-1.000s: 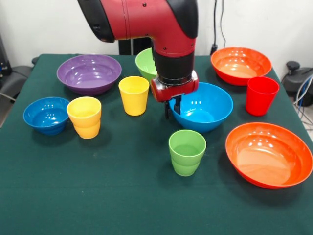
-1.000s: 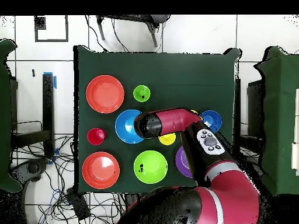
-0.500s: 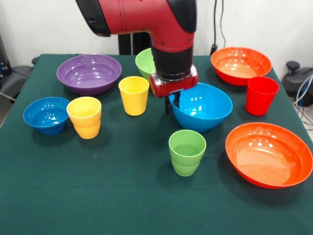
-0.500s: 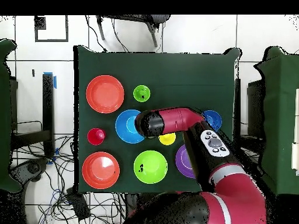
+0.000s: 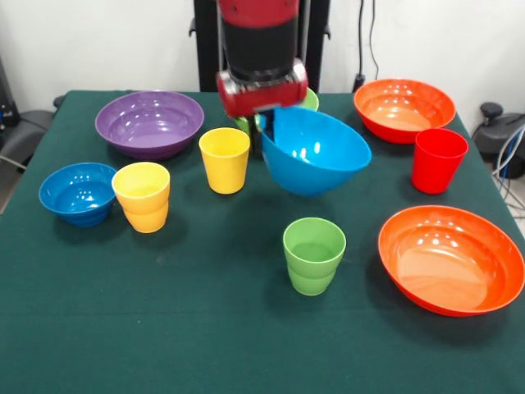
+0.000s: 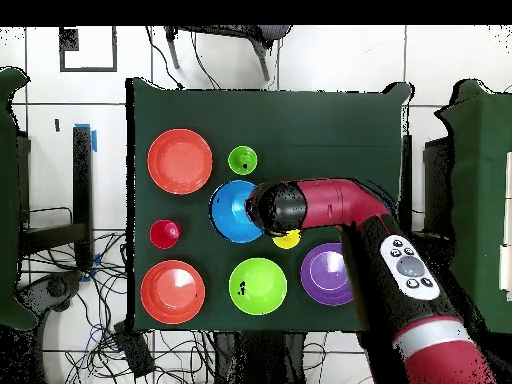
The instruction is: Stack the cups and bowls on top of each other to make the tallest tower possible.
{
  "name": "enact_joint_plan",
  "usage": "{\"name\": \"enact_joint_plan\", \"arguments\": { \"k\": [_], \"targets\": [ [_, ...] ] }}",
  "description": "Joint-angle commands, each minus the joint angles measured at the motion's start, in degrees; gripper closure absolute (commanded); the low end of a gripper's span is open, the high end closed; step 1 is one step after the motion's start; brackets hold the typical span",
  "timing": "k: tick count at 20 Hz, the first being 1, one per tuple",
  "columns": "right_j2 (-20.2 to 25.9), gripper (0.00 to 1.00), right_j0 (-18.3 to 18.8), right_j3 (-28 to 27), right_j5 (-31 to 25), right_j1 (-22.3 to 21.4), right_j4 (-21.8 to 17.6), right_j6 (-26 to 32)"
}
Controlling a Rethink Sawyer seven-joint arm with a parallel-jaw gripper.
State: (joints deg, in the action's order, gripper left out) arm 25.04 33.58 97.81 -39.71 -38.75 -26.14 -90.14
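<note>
No tower exists yet. The gripper (image 5: 264,131) is clamped on the rim of the large light-blue bowl (image 5: 316,152), held tilted above the table; every other cup and bowl stands separately, unstacked.

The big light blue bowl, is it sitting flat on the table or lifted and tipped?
Lifted and tipped. The light blue bowl hangs above the cloth, held at its rim by the gripper, its opening tilted toward the right.

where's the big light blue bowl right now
In the front view the large light-blue bowl hangs tilted above the table centre, gripped at its left rim by the gripper, between the yellow cup and the red cup.
</note>
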Motion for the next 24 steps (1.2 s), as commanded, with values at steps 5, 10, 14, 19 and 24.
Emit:
{"name": "enact_joint_plan", "arguments": {
  "k": [5,10,14,19,24],
  "targets": [
    [-1.4,1.00,-8.4,-5.5,-23.9,-15.1,-4.1,5.7],
    [-2.6,1.00,-11.2,-9.8,-27.7,-17.7,-10.2,5.6],
    [-4.5,1.00,-13.7,-12.6,-28.6,-17.6,-17.4,3.1],
    [-5.7,1.00,-15.7,-14.4,-29.1,-16.9,-22.5,1.8],
    [-8.5,1.00,-19.6,-14.2,-26.6,-15.2,-28.7,-3.3]
  ]
}}
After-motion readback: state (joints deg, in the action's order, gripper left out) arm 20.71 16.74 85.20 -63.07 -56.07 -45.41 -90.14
